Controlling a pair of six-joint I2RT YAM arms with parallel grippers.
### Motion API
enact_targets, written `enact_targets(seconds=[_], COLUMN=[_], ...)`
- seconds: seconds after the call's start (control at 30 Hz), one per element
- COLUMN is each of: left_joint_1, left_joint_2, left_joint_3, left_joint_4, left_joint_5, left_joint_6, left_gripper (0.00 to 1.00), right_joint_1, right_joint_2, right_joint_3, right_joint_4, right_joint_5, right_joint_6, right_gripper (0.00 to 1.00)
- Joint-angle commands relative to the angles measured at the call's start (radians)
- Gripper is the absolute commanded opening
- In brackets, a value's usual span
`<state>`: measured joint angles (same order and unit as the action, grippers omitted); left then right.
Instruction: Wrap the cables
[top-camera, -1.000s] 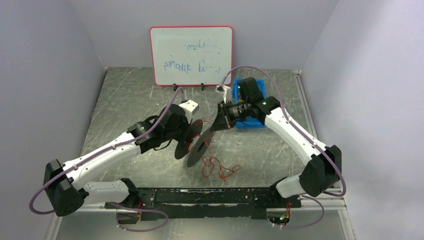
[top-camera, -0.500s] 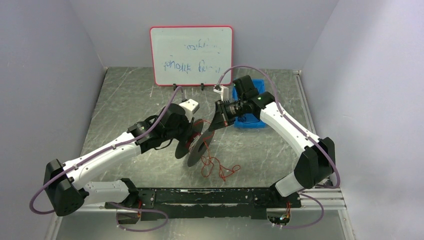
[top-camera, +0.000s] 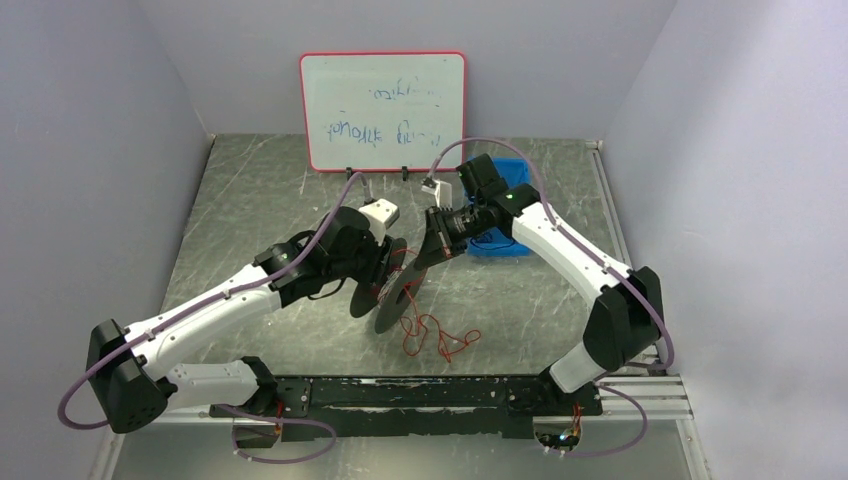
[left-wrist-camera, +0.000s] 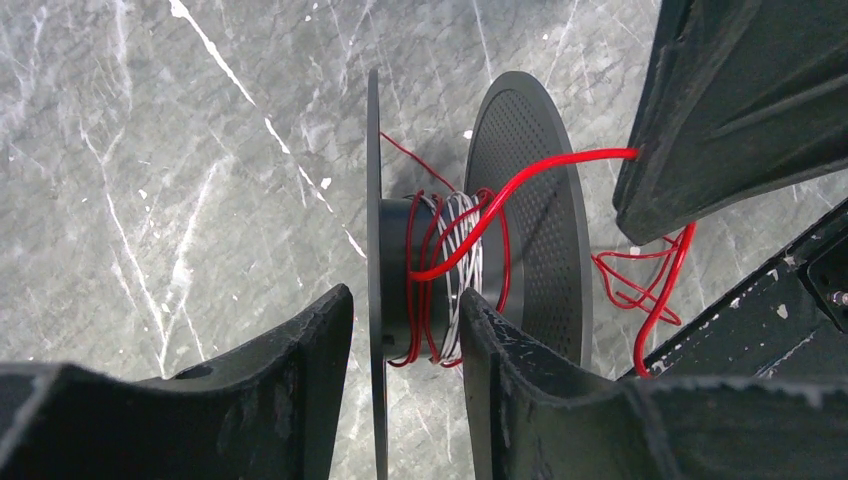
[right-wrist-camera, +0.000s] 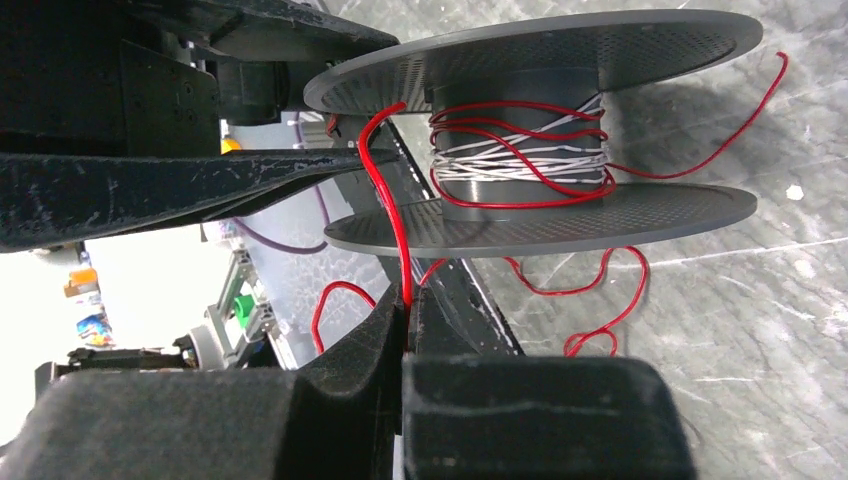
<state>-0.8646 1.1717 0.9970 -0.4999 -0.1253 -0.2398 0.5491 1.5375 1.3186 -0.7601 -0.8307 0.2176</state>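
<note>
A black spool (top-camera: 392, 292) stands on edge on the table, with red and white wire wound on its hub (left-wrist-camera: 450, 250). My left gripper (top-camera: 375, 272) has its fingers open around the spool's left disc (left-wrist-camera: 375, 200), one finger (left-wrist-camera: 300, 380) outside it and one between the discs. My right gripper (top-camera: 425, 258) is shut on a strand of the red cable (right-wrist-camera: 385, 200), pinched at its fingertips (right-wrist-camera: 408, 300) just beside the spool (right-wrist-camera: 540, 50). The strand (left-wrist-camera: 520, 180) runs in a loose curve from the hub to the right gripper's finger (left-wrist-camera: 730, 100). Loose red loops (top-camera: 437, 335) lie on the table in front.
A blue box (top-camera: 510, 246) sits behind the right arm. A whiteboard (top-camera: 383, 110) stands at the back. The black base rail (top-camera: 420, 392) runs along the near edge. Grey walls close in both sides.
My right arm has swung left and its gripper has turned a little with the red strand. The left arm and the spool have stayed put.
</note>
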Motion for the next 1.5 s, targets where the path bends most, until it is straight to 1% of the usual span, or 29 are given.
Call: enact_targets(seconds=[0.0, 0.37, 0.63, 0.73, 0.83, 1.0, 1.1, 1.37, 1.47], left_joint_1=[0.001, 0.001, 0.001, 0.001, 0.001, 0.001, 0.001, -0.001, -0.006], left_joint_2=[-0.026, -0.027, -0.021, -0.012, -0.005, 0.005, 0.009, -0.014, -0.026], left_joint_3=[0.006, 0.008, 0.008, 0.011, 0.013, 0.018, 0.019, 0.003, -0.002], left_joint_4=[0.029, 0.035, 0.031, 0.021, 0.02, 0.018, 0.019, 0.036, 0.035], left_joint_5=[0.027, 0.055, 0.05, 0.041, 0.045, 0.039, 0.044, 0.047, 0.03], left_joint_6=[0.002, 0.006, 0.006, 0.006, 0.007, 0.007, 0.01, 0.018, 0.02], left_gripper=[0.49, 0.5, 0.49, 0.41, 0.3, 0.18, 0.08, 0.07, 0.07], right_joint_1=[0.016, 0.056, 0.073, 0.08, 0.083, 0.088, 0.088, 0.088, 0.088], right_joint_2=[0.027, 0.095, 0.133, 0.145, 0.151, 0.154, 0.155, 0.147, 0.14], right_joint_3=[0.053, 0.122, 0.148, 0.156, 0.16, 0.159, 0.154, 0.123, 0.124], right_joint_4=[-0.048, -0.112, -0.141, -0.149, -0.151, -0.148, -0.142, -0.095, -0.098], right_joint_5=[-0.024, -0.021, -0.016, -0.013, -0.01, -0.011, -0.012, 0.019, 0.067], right_joint_6=[0.022, 0.029, 0.03, 0.03, 0.027, 0.029, 0.034, 0.064, 0.059], right_gripper=[0.0, 0.0, 0.0, 0.0, 0.0, 0.0, 0.0, 0.0, 0.04])
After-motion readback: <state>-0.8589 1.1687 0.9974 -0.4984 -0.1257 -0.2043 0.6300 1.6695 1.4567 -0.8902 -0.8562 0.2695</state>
